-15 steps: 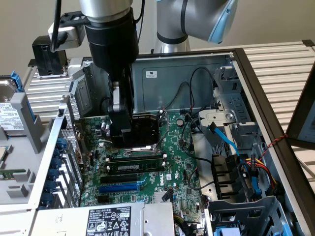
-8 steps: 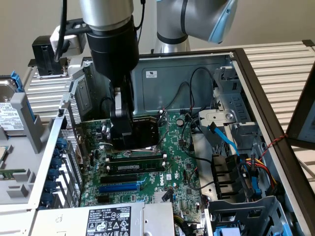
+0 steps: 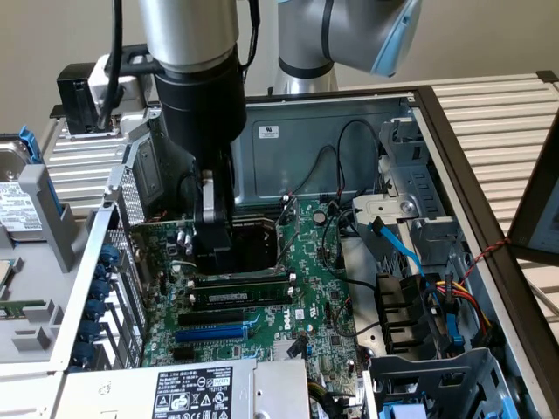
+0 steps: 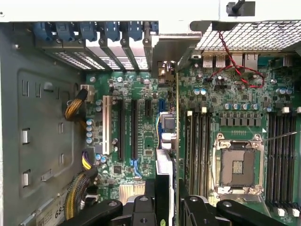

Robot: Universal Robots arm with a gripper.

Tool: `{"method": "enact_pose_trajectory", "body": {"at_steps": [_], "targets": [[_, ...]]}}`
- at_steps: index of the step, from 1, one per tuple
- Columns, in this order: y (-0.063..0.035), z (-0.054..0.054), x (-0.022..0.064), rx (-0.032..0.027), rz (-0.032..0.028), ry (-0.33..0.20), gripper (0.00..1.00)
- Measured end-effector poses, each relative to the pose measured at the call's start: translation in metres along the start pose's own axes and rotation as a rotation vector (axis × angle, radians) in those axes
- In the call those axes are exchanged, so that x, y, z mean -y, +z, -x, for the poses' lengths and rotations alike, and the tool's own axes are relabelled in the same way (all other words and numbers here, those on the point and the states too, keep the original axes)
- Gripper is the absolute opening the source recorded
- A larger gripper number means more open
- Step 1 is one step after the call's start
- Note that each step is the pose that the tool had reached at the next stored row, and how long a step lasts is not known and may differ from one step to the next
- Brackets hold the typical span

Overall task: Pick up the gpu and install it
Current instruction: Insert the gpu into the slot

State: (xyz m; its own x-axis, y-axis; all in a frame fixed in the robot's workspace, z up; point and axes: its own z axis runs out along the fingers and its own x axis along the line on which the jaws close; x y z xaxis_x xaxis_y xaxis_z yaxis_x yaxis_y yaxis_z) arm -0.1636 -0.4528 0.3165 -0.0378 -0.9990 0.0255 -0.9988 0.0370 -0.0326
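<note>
- The big open computer case (image 3: 349, 131) lies on the bench (image 3: 493, 113). The gripper is down inside it, with the case walls all around.
- The robot arm (image 3: 188, 35) comes down from above and carries the gripper at its end.
- A wide green board (image 3: 306, 288) full of small parts lies flat in the case, right under the gripper.
- A grey hard drive (image 3: 17, 209) with a white label sits outside the case, well apart from the gripper.
- The gripper (image 3: 214, 249) (image 4: 167, 195) is black. Its two sides are squeezed onto the gpu, one on each side of the card.
- The gpu (image 4: 167, 127) stands on its thin edge between the gripper's fingers (image 4: 143, 205) and reaches away from them over the green board.
- I cannot tell if the card's lower edge touches the board.
- The gpu's silver end bracket (image 4: 170, 52) is at the end far from the gripper, close to the back wall of the case, beside a row of blue clips (image 4: 94, 30).
- A square chip socket (image 4: 238, 165) with a metal frame sits near the gripper, on one side of the gpu.
- Long black slots (image 4: 127, 127) and one white slot (image 4: 106, 125) lie on the other side of the gpu.
- A thin red wire (image 4: 235, 70) loops over the board, far from the gripper and near the back wall.
</note>
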Motion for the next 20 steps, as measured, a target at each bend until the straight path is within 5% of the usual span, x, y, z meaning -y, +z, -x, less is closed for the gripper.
{"method": "enact_pose_trajectory", "body": {"at_steps": [4, 9, 10, 16, 20], "targets": [[0.0049, -0.003, 0.0016, 0.0068, 0.0084, 0.000, 0.28], [0.0099, -0.006, 0.0028, 0.0113, 0.0267, 0.000, 0.28], [0.0119, -0.007, 0.0033, 0.0119, 0.0341, 0.000, 0.28], [0.0222, -0.008, 0.0038, 0.0186, 0.0350, 0.000, 0.28], [0.0268, -0.008, 0.0033, 0.0201, 0.0275, 0.000, 0.28]]}}
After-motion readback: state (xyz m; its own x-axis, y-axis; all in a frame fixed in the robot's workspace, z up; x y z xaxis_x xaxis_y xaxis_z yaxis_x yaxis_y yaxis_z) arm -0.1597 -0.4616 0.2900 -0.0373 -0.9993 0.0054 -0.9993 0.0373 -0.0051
